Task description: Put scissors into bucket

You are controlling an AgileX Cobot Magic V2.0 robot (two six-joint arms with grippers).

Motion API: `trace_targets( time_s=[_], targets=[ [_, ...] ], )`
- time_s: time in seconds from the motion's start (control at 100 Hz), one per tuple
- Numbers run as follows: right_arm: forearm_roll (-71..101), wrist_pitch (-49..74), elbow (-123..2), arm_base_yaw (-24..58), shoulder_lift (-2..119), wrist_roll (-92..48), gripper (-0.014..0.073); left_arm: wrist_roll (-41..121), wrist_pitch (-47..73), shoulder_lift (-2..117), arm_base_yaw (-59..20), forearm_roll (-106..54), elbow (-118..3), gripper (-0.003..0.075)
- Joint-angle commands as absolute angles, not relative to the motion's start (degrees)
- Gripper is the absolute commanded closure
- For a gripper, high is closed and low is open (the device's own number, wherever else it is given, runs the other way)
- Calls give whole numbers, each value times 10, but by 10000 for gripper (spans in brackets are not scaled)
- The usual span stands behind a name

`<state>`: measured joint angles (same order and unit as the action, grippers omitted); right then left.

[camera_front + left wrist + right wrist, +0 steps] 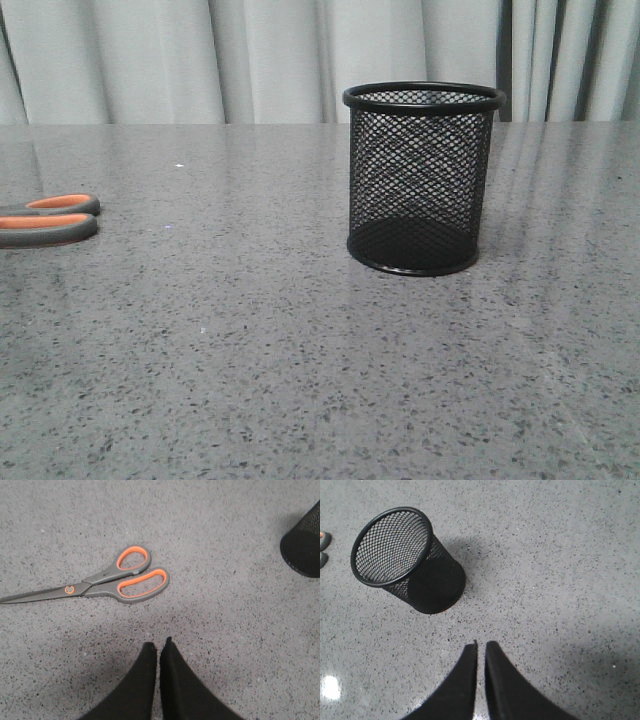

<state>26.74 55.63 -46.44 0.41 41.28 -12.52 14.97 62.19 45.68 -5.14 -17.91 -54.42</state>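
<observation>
Scissors (107, 582) lie flat on the table (300, 380), out past the tips of your left gripper (159, 647) and not touching it. They have dark grey handles with orange inside the two loops, one loop small and one long. Thin dark blades are shut together, with a little orange ring at the screw.

Your left fingers (142, 680) are almost pressed together, with only a thin slit between them, and they hold nothing. Your right gripper (481, 647) looks the same: black pointed fingers (505, 685), a narrow gap, nothing held.

Look past your right fingers and you see the bucket (405, 562). It stands upright, well apart from the scissors. It is round, made of black wire mesh with a smooth rolled rim and a solid base. You can see nothing inside it.

The table is grey, speckled and a bit shiny.
</observation>
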Motion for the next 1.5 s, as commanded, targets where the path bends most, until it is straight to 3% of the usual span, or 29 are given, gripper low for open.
trace_targets(
  time_s=[0.0, 0.14, 0.25, 0.65, 0.97, 1.49],
  targets=[
    [273, 539, -485, 3, 415, -133, 459, 155, 602, 466, -49, -198, -563, 650],
    [273, 542, -485, 3, 415, -133, 216, 190, 609, 480, -49, -213, -563, 418],
    [273, 541, -485, 3, 415, -133, 176, 219, 609, 490, -49, -228, -564, 297],
    [273, 541, -485, 3, 415, -133, 176, 395, 669, 628, -49, -228, -644, 301],
    [273, 541, -485, 3, 415, -133, 176, 723, 669, 759, -50, -189, -709, 301],
    [273, 541, -485, 3, 415, -133, 176, 742, 689, 911, -74, -84, -758, 301]
  ],
)
